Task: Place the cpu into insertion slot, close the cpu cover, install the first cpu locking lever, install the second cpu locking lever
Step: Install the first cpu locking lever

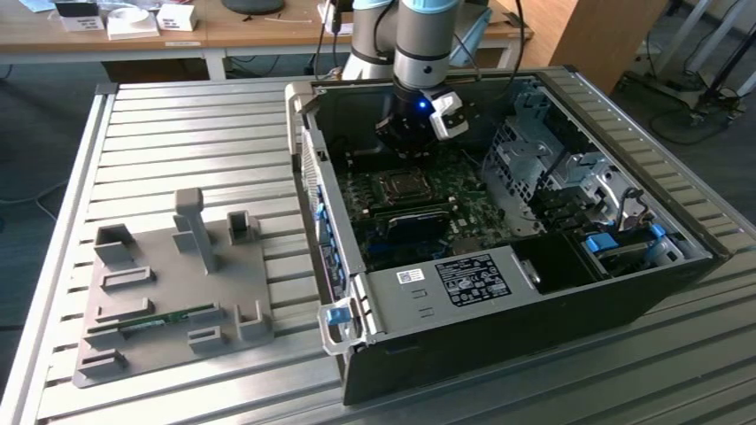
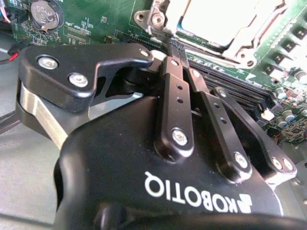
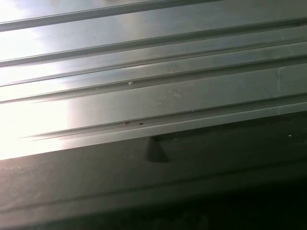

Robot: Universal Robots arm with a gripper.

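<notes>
Poised low inside the open computer case (image 1: 497,292), the gripper (image 1: 408,149) hangs just above the green circuit board (image 1: 413,208), near the case's far wall. In the second wrist view its black fingers (image 2: 177,91) look drawn together side by side, tips pointing at the corner of the socket, and I can see nothing pinched between them, though the very tips are hard to make out against the dark memory slots (image 2: 230,91).

The arm (image 1: 420,35) comes straight down from above, its wrist vertical, a small blue light glowing on it.

The cpu (image 2: 230,21) sits in the insertion slot (image 1: 402,186), its pale top washed out by glare and cut off by the picture's edge. The cpu cover (image 2: 216,48) seems to lie down around it as a silver frame; whether it is latched I cannot tell, and I cannot pick out the locking levers with any certainty. The gripper's own body blocks much of the board.

Ribbed metal table (image 3: 144,72) shows in the first wrist view, with a dark edge beside it. A grey fixture plate (image 1: 165,292) lies on the table, well apart from the case, toward the exterior view's left.
</notes>
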